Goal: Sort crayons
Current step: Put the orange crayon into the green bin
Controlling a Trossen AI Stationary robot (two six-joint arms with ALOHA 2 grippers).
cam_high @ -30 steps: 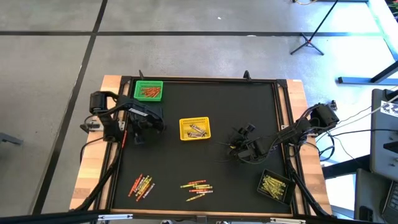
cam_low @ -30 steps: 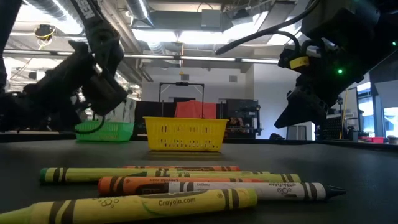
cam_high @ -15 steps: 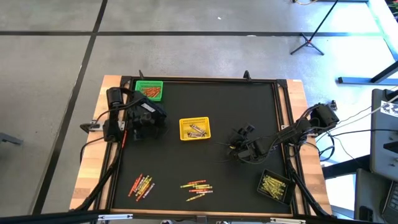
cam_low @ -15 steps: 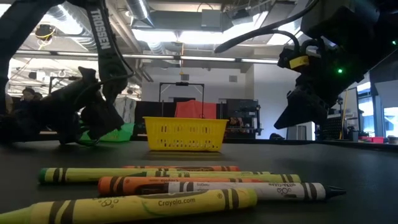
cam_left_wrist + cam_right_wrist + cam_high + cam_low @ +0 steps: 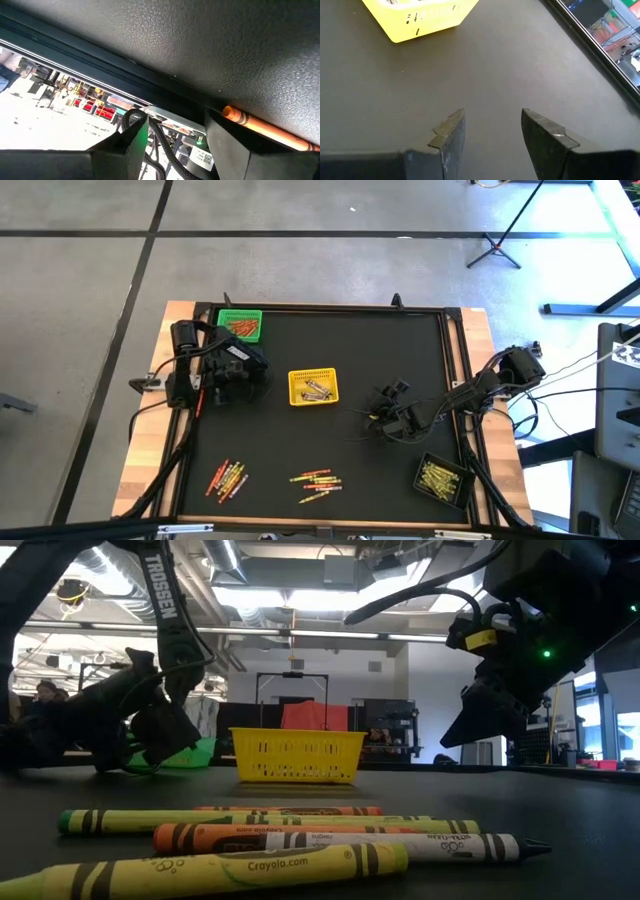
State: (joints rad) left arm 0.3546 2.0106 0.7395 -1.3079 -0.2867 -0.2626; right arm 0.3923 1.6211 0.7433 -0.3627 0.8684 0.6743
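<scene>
Hanging low over the left side of the black table (image 5: 330,390), the left gripper (image 5: 205,385) sat just in front of the green basket (image 5: 240,324), its fingers (image 5: 227,145) spread apart with nothing between them; in its wrist view an orange crayon (image 5: 265,129) lay on the mat beside one fingertip, touching or nearly so, though which I could not tell. The green basket held a heap of orange-red crayons (image 5: 241,329). The yellow basket (image 5: 313,386) stood near the table's middle with a few pale sticks inside. To its right, the right gripper (image 5: 490,131) hovered above bare mat, jaws parted and empty, with the yellow basket's corner showing ahead of it in the wrist view. A black basket (image 5: 442,479) filled with yellow crayons (image 5: 438,477) sat at the front right corner of the table. Two loose clusters remained on the mat near the front edge: a mixed bunch of red, orange and yellow crayons (image 5: 228,478) toward the left, and a second mixed bunch (image 5: 316,482) nearer the centre. From table height, that nearer bunch filled the foreground, with a yellow-green crayon (image 5: 215,867) closest, an orange one (image 5: 250,837) behind it, and the yellow basket beyond them.
</scene>
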